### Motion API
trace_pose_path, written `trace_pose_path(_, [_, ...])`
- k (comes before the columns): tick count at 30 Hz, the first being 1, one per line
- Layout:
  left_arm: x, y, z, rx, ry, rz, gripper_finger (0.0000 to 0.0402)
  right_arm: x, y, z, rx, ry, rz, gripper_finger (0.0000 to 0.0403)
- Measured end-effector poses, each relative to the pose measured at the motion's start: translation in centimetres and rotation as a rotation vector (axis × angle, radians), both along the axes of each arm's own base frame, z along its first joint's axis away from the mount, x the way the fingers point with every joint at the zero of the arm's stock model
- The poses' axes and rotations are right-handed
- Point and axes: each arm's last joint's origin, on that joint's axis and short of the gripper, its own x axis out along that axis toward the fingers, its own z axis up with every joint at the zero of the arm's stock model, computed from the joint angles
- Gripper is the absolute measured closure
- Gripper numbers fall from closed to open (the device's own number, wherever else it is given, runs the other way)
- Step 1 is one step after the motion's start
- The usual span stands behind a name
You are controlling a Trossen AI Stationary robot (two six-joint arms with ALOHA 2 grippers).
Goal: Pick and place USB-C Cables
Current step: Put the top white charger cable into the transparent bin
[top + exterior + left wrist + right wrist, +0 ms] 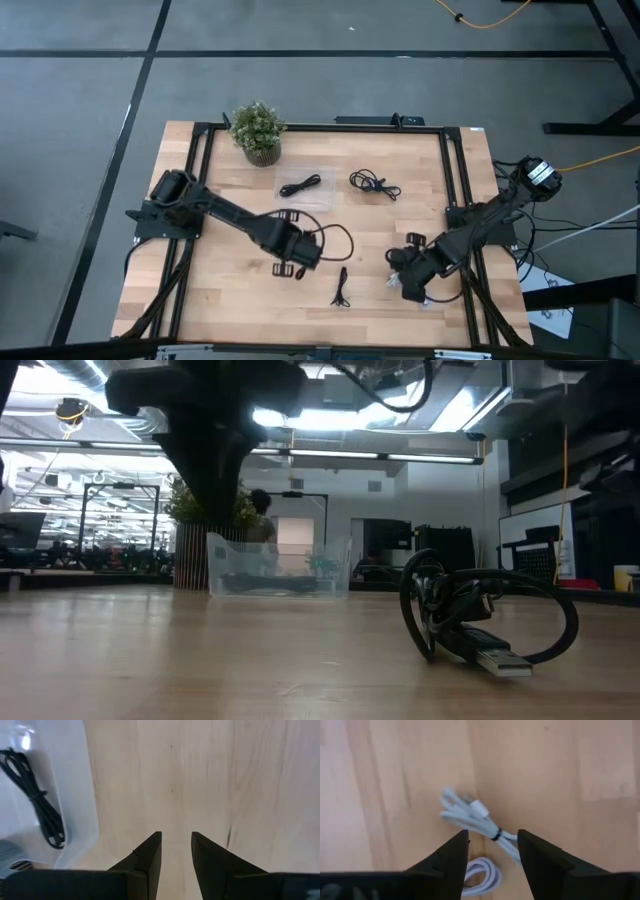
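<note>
1. Pale wooden planks form the bench (230,300), which fills the middle of the high view with grey floor around it.
2. Five USB-C Cables lie on it. A white cable (475,817), bundled and tied with a dark band, shows in the right wrist view just ahead of the fingers, with another pale cable beside it; in the high view it sits at lower right, mostly hidden under that arm.
3. One black cable (342,287) lies stretched out at lower centre of the high view, between the two arms.
4. Another black cable (374,183), loosely coiled, lies upper right of centre.
5. The last black cable (300,185) rests inside a clear plastic tray (303,187) at upper centre; the left wrist view shows it at its left edge.
6. The right pincer (492,851) hovers over the white cable with its fingers apart, holding nothing.
7. The left pincer (176,851) sits above bare wood left of centre, fingers slightly apart and empty.
8. A small potted plant (258,131) stands at the upper left of the bench, beside the tray.
</note>
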Motion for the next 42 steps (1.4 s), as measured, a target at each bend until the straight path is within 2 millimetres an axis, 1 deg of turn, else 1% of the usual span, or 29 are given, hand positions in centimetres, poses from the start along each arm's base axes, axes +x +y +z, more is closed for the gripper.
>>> trace_pose_path(4, [-0.2, -0.5, 0.0, 0.025, -0.009, -0.014, 0.0303, -0.4, 0.6, 0.0, -0.010, -0.014, 0.089, 0.0228])
trace_pose_path(10, [-0.2, -0.6, 0.0, 0.024, -0.012, -0.010, 0.0303, -0.5, 0.8, -0.1, -0.053, -0.033, 0.110, 0.0228])
trace_pose_path(17, [-0.2, -0.6, 0.0, 0.018, -0.020, 0.014, 0.0303, 0.0, 1.2, -2.6, -0.141, 0.048, 0.187, 0.0228])
trace_pose_path(21, [-0.2, -0.6, 0.0, 0.018, -0.022, 0.014, 0.0303, 0.6, 1.7, -4.1, -0.158, 0.059, 0.224, 0.0228])
trace_pose_path(24, [-0.1, -0.7, 0.0, 0.015, -0.028, 0.014, 0.0303, 0.9, 2.0, -5.1, -0.178, 0.079, 0.235, 0.0228])
trace_pose_path(27, [0.0, -0.7, 0.1, 0.012, -0.037, 0.014, 0.0303, 1.0, 2.0, -5.6, -0.185, 0.099, 0.190, 0.0231])
trace_pose_path(30, [0.0, -0.7, 0.1, 0.011, -0.038, 0.014, 0.0303, 1.0, 2.0, -5.5, -0.174, 0.081, 0.125, 0.0258])
trace_pose_path(33, [0.0, -0.7, 0.1, 0.011, -0.040, 0.014, 0.0303, 1.0, 2.0, -4.7, -0.140, 0.035, 0.091, 0.0319])
trace_pose_path(35, [0.0, -0.7, 0.1, 0.009, -0.044, 0.014, 0.0303, 1.3, 1.9, -4.2, -0.175, -0.028, 0.070, 0.0362])
trace_pose_path(39, [0.1, -0.7, 0.1, 0.007, -0.051, 0.014, 0.0303, 2.6, 2.4, -2.5, -0.182, -0.185, 0.033, 0.0365])
trace_pose_path(42, [0.1, -0.7, 0.1, 0.007, -0.050, 0.014, 0.0303, 3.7, 2.4, -1.3, -0.249, -0.249, 0.045, 0.0365])
